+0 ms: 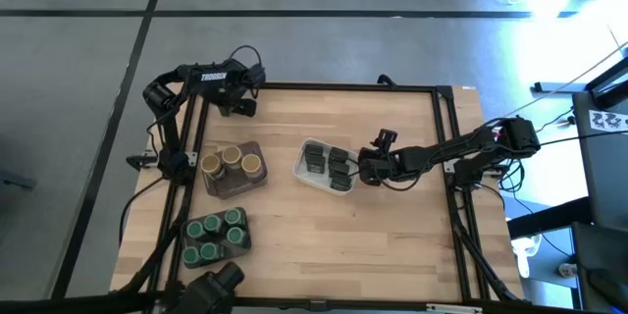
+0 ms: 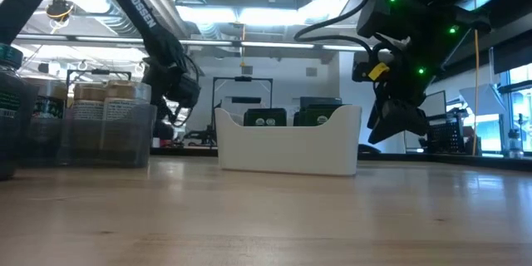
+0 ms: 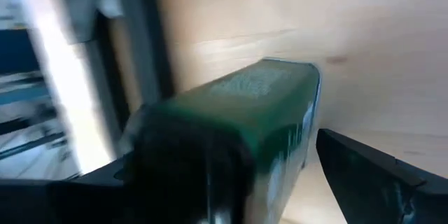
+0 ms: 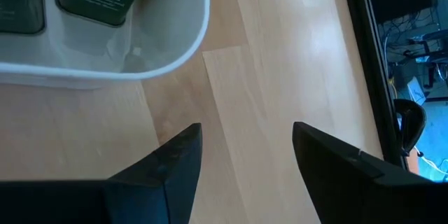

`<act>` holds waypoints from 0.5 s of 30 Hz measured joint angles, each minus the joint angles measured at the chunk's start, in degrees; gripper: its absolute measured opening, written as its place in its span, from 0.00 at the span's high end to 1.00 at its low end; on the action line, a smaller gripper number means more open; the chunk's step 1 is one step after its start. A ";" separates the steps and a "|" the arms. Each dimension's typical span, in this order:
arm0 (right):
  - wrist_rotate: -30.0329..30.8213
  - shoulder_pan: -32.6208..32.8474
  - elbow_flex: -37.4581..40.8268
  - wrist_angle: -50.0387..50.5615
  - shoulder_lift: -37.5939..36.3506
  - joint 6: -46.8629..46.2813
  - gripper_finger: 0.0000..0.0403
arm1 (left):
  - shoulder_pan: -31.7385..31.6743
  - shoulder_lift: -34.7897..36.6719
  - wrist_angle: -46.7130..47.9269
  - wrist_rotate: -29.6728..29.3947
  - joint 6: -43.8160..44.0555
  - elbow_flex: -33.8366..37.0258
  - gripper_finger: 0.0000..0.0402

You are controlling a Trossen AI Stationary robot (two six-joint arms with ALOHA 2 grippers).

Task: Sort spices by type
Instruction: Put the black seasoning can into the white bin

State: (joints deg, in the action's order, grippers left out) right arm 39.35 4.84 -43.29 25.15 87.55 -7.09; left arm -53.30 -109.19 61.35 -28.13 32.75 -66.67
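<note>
Carrying a dark tin [image 3: 252, 122] clenched in the left tool [image 1: 238, 106], lower it upright into the white tray [image 1: 303, 170], clear of the released right tool [image 1: 368, 169].

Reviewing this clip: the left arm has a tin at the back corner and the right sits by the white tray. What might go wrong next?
1. The left gripper seems to hold the tin right beside the table's frame rail; a slip or swing there might knock it or drop it off the table.
2. The right gripper, fingers open, sits beside the white tray; bringing the tin there risks the arms colliding.
</note>
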 joint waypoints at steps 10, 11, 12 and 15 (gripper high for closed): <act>-0.02 0.00 0.00 0.22 0.00 0.00 0.45 | 0.11 0.07 -5.59 6.23 -4.92 0.02 0.45; 0.00 0.01 0.00 0.24 0.00 0.00 0.45 | 0.22 0.07 -5.74 6.35 -5.68 0.02 0.50; 0.00 0.01 0.00 0.22 0.00 0.08 0.45 | 0.43 0.07 -5.86 6.40 -6.52 0.02 0.56; 0.00 0.00 0.00 0.20 0.00 1.07 0.45 | 0.87 0.15 -6.43 5.94 -8.91 0.02 0.71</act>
State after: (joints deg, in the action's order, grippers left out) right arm 39.35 4.84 -43.29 25.34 87.55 -6.03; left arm -52.42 -109.03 54.92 -22.19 23.84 -66.65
